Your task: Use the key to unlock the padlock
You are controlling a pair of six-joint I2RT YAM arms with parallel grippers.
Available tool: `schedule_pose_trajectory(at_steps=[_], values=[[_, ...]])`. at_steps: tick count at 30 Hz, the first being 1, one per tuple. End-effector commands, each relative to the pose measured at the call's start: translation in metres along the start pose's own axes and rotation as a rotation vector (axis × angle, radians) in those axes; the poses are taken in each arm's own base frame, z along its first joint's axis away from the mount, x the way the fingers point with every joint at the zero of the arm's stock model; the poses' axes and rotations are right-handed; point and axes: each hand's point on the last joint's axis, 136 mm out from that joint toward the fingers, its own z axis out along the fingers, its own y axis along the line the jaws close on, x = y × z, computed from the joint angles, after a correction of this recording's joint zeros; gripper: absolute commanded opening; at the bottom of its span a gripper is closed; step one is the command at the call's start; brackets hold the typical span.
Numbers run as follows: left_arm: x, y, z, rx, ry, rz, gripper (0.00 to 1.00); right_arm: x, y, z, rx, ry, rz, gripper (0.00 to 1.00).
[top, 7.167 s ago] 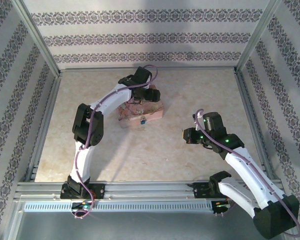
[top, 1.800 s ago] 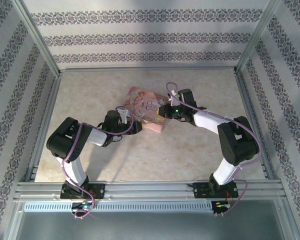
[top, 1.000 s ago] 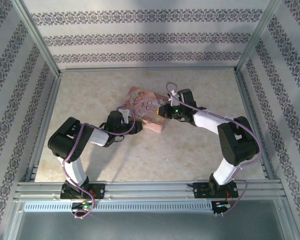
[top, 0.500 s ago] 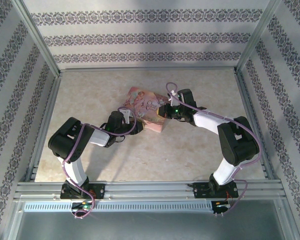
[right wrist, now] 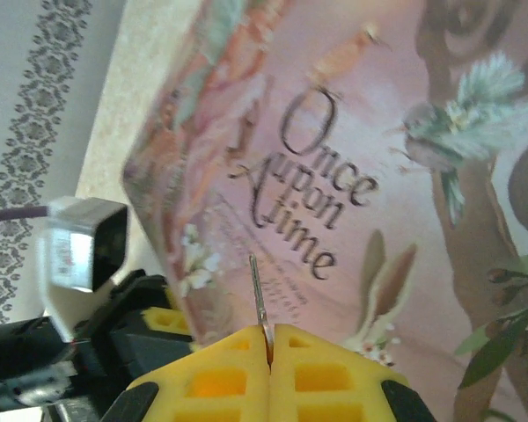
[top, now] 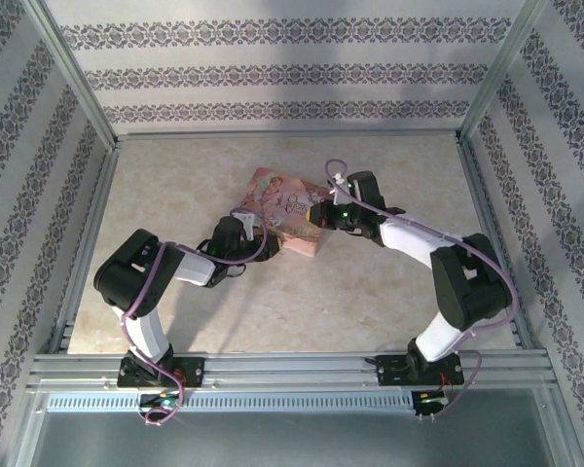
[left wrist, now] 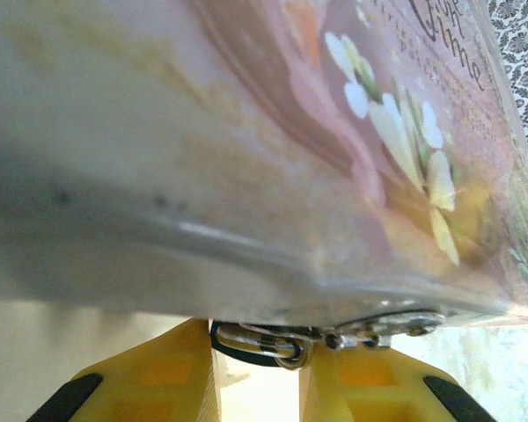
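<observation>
The left gripper (left wrist: 257, 356) has crept up to the near edge of the pink tin (top: 284, 206) and pinches narrowly what looks like the silvery shackle of the padlock (left wrist: 273, 341). The right gripper (right wrist: 270, 338), clamped on the key (right wrist: 256, 294), has only moved over to the tin, so insertion seems still ahead. The lock's blue body and keyhole are hidden under the tin's rim.

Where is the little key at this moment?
In the right wrist view, the key is pinched in the shut right gripper, its thin blade sticking up in front of the pink tin's illustrated lid.
</observation>
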Motion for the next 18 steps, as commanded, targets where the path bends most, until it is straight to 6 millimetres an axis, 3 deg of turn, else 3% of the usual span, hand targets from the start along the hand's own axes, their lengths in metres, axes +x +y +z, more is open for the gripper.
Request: schedule_pose_trajectory(at_steps=[1, 4, 7, 12, 18], values=[[-0.005, -0.016, -0.008, 0.012, -0.009, -0.039, 0.20, -0.014, 0.031, -0.030, -0.023, -0.080, -0.143, 0.00], [-0.006, -0.018, -0.013, -0.001, 0.001, -0.090, 0.20, 0.004, 0.038, -0.046, -0.030, -0.087, -0.232, 0.00], [-0.006, -0.025, -0.016, -0.009, 0.039, -0.120, 0.19, 0.037, 0.039, -0.054, -0.025, -0.073, -0.327, 0.00], [-0.009, -0.042, -0.021, 0.004, 0.099, -0.191, 0.18, 0.085, 0.042, -0.051, -0.033, -0.085, -0.469, 0.00], [-0.011, -0.054, -0.033, -0.031, 0.145, -0.229, 0.19, 0.110, 0.044, -0.041, -0.031, -0.118, -0.594, 0.00]])
